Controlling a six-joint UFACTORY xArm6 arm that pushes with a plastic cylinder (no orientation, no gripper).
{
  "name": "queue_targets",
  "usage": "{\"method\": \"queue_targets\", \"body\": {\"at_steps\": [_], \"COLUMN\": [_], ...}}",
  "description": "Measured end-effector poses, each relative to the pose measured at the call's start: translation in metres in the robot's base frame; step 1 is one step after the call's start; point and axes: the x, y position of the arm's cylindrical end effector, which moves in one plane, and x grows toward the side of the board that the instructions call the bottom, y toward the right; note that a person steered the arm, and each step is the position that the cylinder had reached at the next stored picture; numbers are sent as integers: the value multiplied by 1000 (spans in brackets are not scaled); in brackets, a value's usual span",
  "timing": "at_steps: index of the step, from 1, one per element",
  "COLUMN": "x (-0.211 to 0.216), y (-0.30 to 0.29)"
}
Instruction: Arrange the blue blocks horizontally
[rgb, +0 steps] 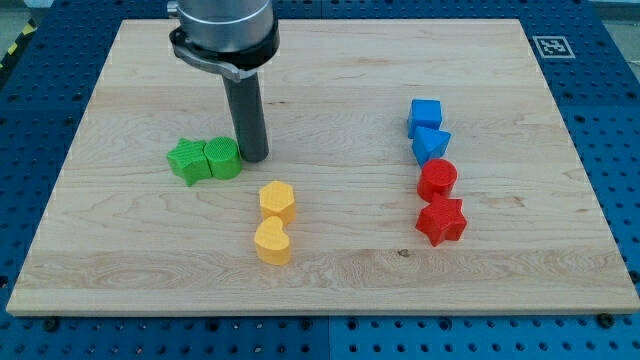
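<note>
Two blue blocks stand at the view's right, one above the other: a blue cube (424, 115) and just below it a blue triangular block (431, 145), touching. My tip (253, 156) is far to their left, right beside the green blocks, touching or nearly touching the right one.
A green star block (187, 160) and a green rounded block (223, 157) sit side by side left of my tip. A yellow hexagon (277, 200) and yellow heart (272, 241) lie below it. A red cylinder (437, 180) and red star (441, 220) lie under the blue blocks.
</note>
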Motion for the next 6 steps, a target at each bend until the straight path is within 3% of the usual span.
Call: {"method": "queue_targets", "body": {"at_steps": [1, 3, 4, 5, 6], "x": [-12, -114, -72, -39, -46], "y": [18, 166, 249, 263, 228]}}
